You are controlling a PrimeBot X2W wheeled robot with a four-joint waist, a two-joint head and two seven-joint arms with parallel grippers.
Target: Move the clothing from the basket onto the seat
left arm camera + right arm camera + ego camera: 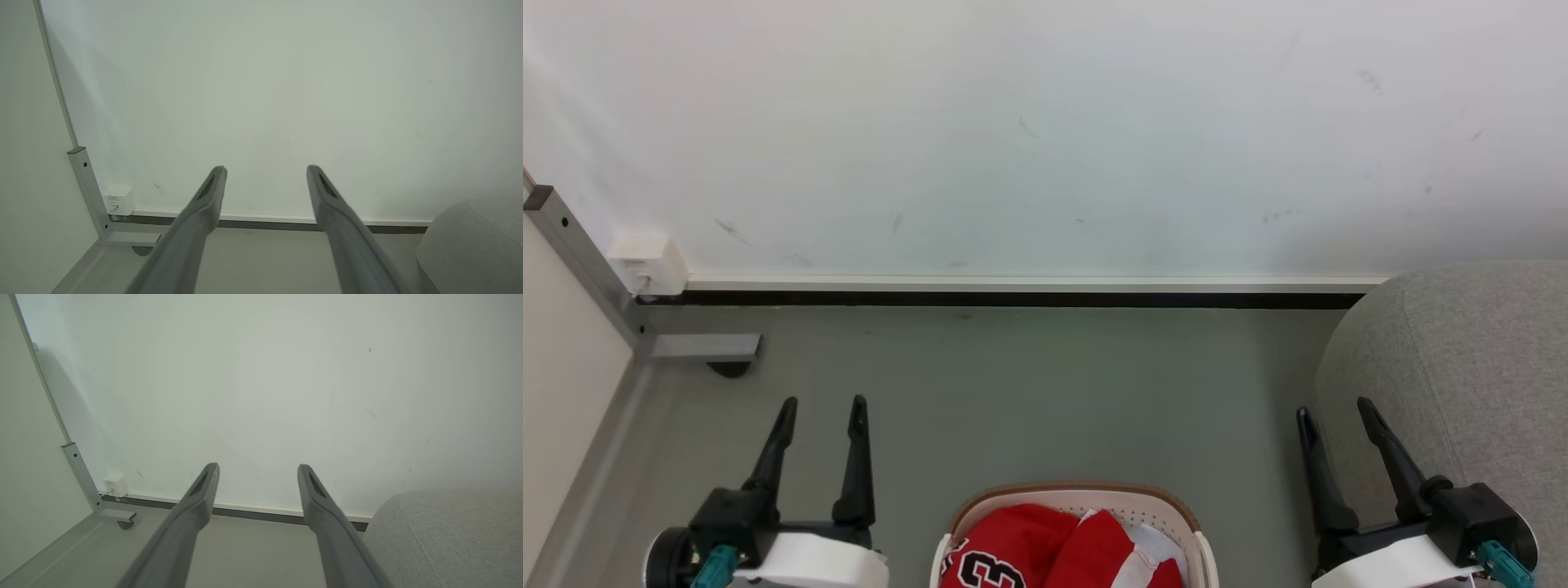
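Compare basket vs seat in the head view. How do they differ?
The basket is cream-white perforated plastic with a brown rim; the seat is speckled light-grey fabric. The basket holds the red clothing; the seat's visible part carries none. The basket sits bottom centre; the far bulkier seat sits at the right, beside the right hand. Both are rounded and stand on the grey floor.

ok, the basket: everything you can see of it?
The basket is cream-white perforated plastic with a brown rim and rounded corners. Its far end shows at the head view's bottom edge, upright on the grey floor, left of the seat and apart from it. Red clothing lies piled inside.
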